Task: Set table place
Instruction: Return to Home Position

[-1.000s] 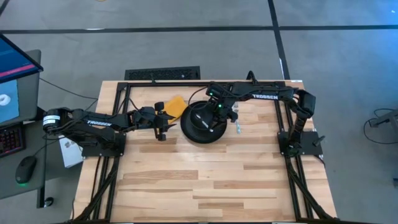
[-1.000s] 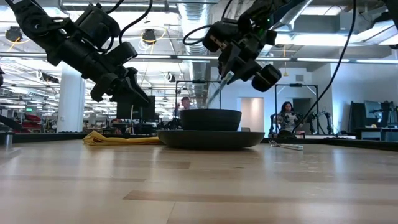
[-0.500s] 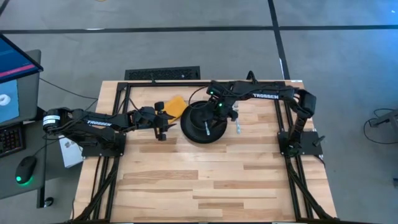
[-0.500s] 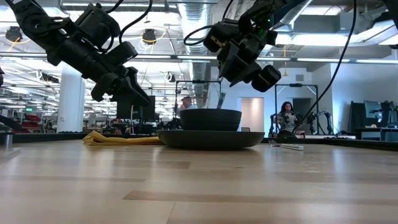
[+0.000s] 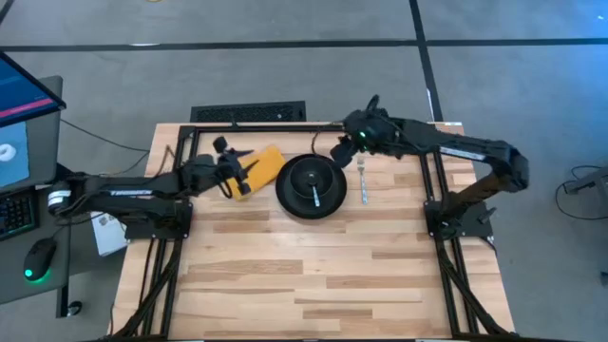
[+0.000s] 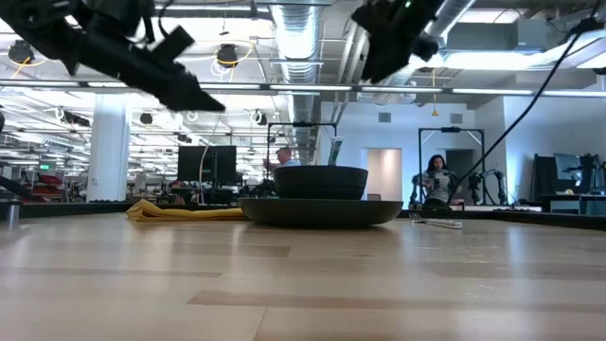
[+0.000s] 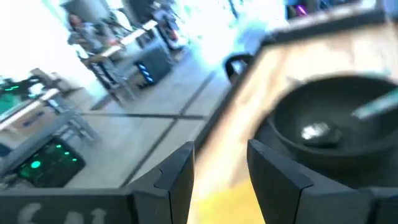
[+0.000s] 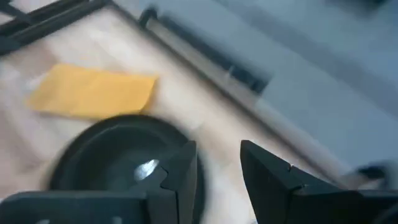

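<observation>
A wide hall with ceiling pipes and desks stretches behind the pale wooden tabletop (image 5: 313, 275). Toward the far edge sits the black plate (image 5: 283, 195) with the black bowl (image 5: 313, 179) on it. The spoon (image 5: 315, 196) lies in the bowl, its handle poking above the rim. The fork (image 5: 363, 182) lies just beside the plate on my right arm's side, and the yellow cloth (image 5: 266, 161) lies near its other side. My left claw (image 7: 221, 158) hangs over the cloth, fingers apart, holding nothing. My right claw (image 8: 219, 155) hovers high near the far edge, beyond plate and fork, likewise parted and empty.
</observation>
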Controlling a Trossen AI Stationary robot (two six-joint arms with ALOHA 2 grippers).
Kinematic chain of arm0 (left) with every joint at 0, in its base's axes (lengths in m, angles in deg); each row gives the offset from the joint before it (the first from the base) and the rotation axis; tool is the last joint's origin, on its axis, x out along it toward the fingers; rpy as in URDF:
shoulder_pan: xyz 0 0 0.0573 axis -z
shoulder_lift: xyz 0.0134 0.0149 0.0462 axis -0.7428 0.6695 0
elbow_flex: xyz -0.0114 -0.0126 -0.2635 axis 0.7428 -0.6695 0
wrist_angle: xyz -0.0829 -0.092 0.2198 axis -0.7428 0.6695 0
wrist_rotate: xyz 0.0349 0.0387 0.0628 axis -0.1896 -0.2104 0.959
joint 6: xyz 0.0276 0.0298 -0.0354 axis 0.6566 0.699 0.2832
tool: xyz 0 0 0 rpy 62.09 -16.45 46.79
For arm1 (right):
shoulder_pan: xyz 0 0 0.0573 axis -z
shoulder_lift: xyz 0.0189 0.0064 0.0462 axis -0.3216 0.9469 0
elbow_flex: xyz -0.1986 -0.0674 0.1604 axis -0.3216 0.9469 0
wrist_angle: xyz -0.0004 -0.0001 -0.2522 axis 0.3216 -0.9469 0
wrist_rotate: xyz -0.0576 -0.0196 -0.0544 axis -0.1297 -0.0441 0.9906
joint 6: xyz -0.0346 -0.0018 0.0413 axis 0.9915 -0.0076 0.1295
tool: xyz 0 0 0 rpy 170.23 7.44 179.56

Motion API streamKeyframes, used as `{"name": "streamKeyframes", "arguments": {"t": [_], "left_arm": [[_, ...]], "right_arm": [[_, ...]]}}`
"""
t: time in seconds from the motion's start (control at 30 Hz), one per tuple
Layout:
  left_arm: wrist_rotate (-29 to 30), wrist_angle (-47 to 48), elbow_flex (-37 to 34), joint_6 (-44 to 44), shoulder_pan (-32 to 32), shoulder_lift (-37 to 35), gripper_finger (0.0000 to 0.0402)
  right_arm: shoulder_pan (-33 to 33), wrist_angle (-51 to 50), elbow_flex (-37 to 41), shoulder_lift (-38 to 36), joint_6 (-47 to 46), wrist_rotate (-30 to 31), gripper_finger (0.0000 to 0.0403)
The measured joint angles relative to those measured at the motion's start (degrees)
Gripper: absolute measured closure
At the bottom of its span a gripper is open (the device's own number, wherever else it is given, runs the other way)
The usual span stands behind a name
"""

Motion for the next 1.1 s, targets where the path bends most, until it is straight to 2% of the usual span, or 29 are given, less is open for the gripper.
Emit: {"name": "streamKeyframes", "arguments": {"t": [0.07, 0.2, 0.3, 0.47, 0.57, 0.67, 0.83, 1.1], "left_arm": [[0.00, 1.47, 0.00, -1.32, -1.49, -3.69, 0.0262], [-0.43, 5.76, 0.00, -4.14, -4.11, -10.79, 0.0262], [-0.87, 8.14, 0.00, -5.77, -5.23, -14.96, 0.0262], [-0.80, 11.11, 0.00, -6.57, -6.59, -19.49, 0.0262], [-0.22, 13.10, -0.29, -10.73, -7.83, -21.89, 0.0262], [-0.85, 11.51, -3.15, -11.16, -8.72, -24.64, 0.0262], [-1.20, 8.09, -8.36, -10.23, -9.31, -29.38, 0.0262], [-0.70, 5.17, -15.41, -10.55, -9.31, -35.62, 0.0262]], "right_arm": [[-2.26, 3.08, 2.61, -3.49, 5.92, 5.14, 0.0253], [-4.14, 8.59, 9.70, -13.43, 12.34, 5.77, 0.0253], [-3.38, 13.56, 18.07, -22.29, 14.85, 5.74, 0.0255], [-1.51, 22.57, 35.20, -36.72, 17.21, 2.34, 0.0257], [-0.70, 29.82, 44.87, -44.55, 17.29, 0.34, 0.0256], [-0.04, 33.64, 52.32, -52.16, 18.86, -2.77, 0.0255], [0.34, 34.88, 59.60, -63.80, 18.76, -5.61, 0.0258], [0.32, 34.36, 66.64, -78.57, 19.19, -6.03, 0.0260]]}}
